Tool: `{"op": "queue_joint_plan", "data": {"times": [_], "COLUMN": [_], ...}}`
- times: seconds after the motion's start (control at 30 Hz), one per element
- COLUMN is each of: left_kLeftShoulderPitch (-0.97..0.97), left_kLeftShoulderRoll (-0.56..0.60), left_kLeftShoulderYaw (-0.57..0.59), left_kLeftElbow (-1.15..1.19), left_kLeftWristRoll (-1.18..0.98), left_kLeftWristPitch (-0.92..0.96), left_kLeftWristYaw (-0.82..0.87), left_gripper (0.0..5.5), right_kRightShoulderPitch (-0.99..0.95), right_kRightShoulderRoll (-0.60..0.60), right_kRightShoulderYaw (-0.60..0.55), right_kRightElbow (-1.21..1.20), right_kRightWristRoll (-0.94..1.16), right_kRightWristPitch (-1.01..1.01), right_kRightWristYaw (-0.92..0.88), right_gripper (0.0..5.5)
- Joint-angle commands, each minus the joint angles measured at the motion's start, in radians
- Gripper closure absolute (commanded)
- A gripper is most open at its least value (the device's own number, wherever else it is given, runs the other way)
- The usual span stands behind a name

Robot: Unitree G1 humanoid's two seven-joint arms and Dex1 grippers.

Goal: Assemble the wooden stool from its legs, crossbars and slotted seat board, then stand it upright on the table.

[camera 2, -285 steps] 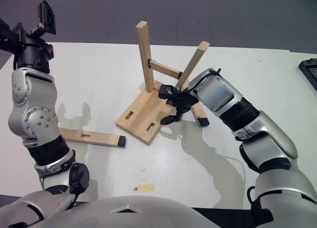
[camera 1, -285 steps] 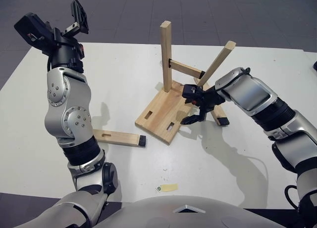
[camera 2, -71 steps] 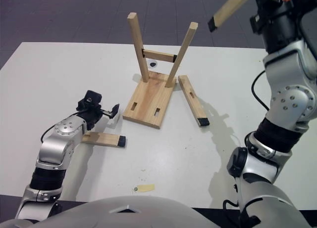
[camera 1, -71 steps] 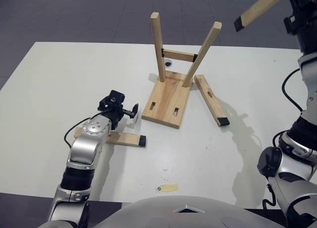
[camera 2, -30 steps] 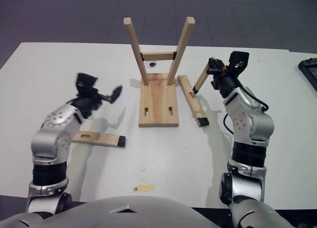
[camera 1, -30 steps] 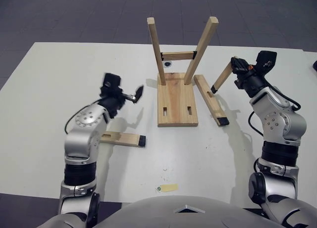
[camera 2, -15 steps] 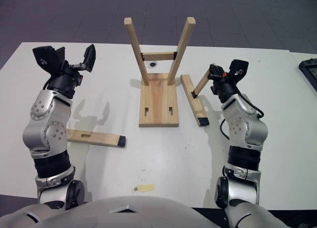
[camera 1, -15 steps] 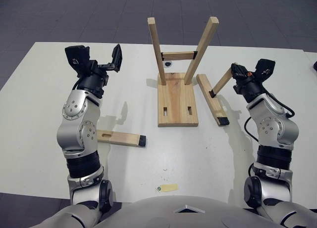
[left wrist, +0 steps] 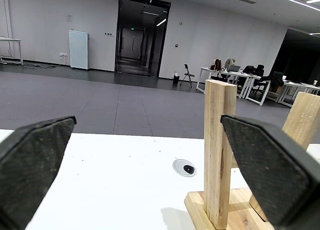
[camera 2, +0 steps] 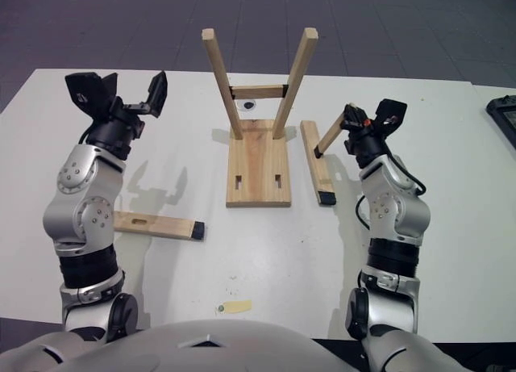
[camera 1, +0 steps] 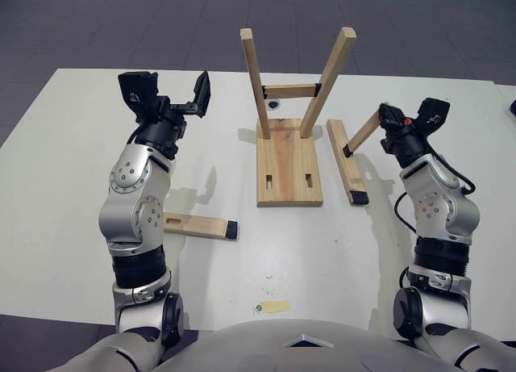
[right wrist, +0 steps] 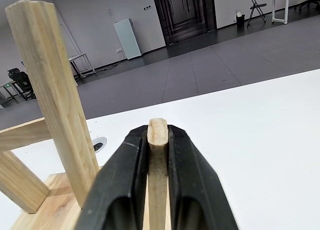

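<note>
The slotted seat board (camera 1: 289, 164) lies flat on the white table (camera 1: 72, 146). Two legs (camera 1: 255, 81) (camera 1: 329, 80) stand up from its far end, joined by a crossbar (camera 1: 292, 90). A third leg (camera 1: 347, 162) lies just right of the board, a fourth (camera 1: 197, 225) lies near my left arm. My right gripper (camera 1: 395, 123) is shut on a short crossbar (right wrist: 158, 132), whose black tip (camera 1: 347, 152) meets the lying leg. My left gripper (camera 1: 173, 98) hangs open above the table's left side, its pads (left wrist: 30, 165) framing the nearer upright leg (left wrist: 220, 155).
A round cable port (camera 1: 276, 105) sits in the table behind the board. A small yellow tag (camera 1: 274, 306) lies near the front edge. A dark device (camera 2: 501, 112) shows at the far right edge. Bare table surface spreads in front of the board.
My left arm has lowered from high over the table and swung toward the board. The right gripper has risen with the crossbar, and the lying leg by the board has turned straighter.
</note>
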Motion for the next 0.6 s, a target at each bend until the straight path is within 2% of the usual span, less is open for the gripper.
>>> {"op": "queue_joint_plan", "data": {"times": [0.03,0.33,0.6], "left_kLeftShoulderPitch": [-0.014,-0.036,-0.077], "left_kLeftShoulderRoll": [0.013,-0.007,-0.016], "left_kLeftShoulderYaw": [-0.007,-0.018,-0.027], "left_kLeftElbow": [0.004,-0.055,-0.100], "left_kLeftWristRoll": [-0.001,-0.003,-0.010], "left_kLeftWristPitch": [-0.002,0.001,0.014], "left_kLeftWristYaw": [-0.003,0.034,0.069], "left_gripper": [0.10,0.10,0.10], "right_kRightShoulderPitch": [0.012,0.115,0.310], "right_kRightShoulderRoll": [-0.005,0.019,0.030], "right_kRightShoulderYaw": [0.013,0.085,0.184], "right_kRightElbow": [0.028,0.004,0.054], "right_kRightWristRoll": [-0.035,-0.115,-0.222], "right_kRightWristPitch": [-0.012,-0.053,-0.196], "right_kRightWristYaw": [0.003,0.005,0.052], "right_gripper": [5.09,5.09,5.09]}}
